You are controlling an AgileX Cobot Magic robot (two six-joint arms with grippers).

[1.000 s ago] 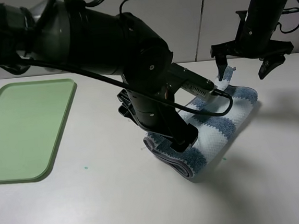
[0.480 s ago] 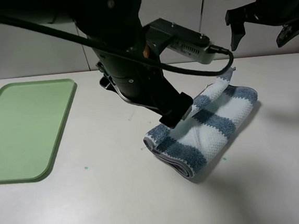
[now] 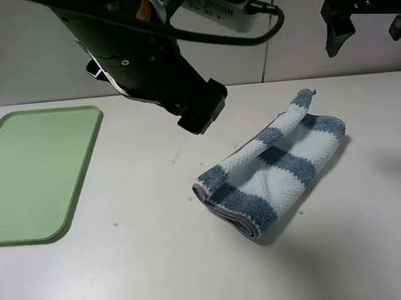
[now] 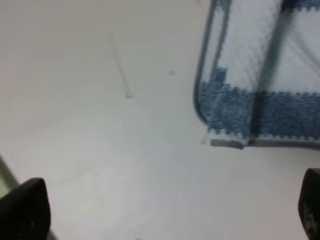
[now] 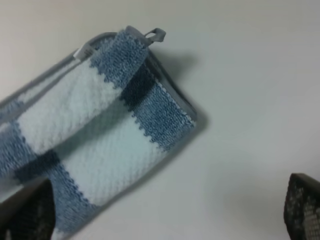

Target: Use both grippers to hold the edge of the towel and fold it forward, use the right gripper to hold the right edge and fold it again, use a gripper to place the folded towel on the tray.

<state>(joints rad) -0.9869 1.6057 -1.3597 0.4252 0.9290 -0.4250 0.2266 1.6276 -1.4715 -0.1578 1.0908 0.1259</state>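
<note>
Towel (image 3: 272, 168) lies folded on bench (image 3: 161, 266), right of centre, well apart from tray. Blue and pale stripes, grey hem (image 3: 239, 225) along near fold, top layer bulging loose, small loop (image 5: 156, 34) at far corner. Tray (image 3: 34, 171) flat at bench's left side. Left gripper (image 3: 201, 113) hovers between tray and towel, fingers spread, holding nothing. Right gripper (image 3: 365, 27) high at far right, fingers wide apart, holding nothing.

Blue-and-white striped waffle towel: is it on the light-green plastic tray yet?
No, the towel lies folded on the white table, well right of the tray.
</note>
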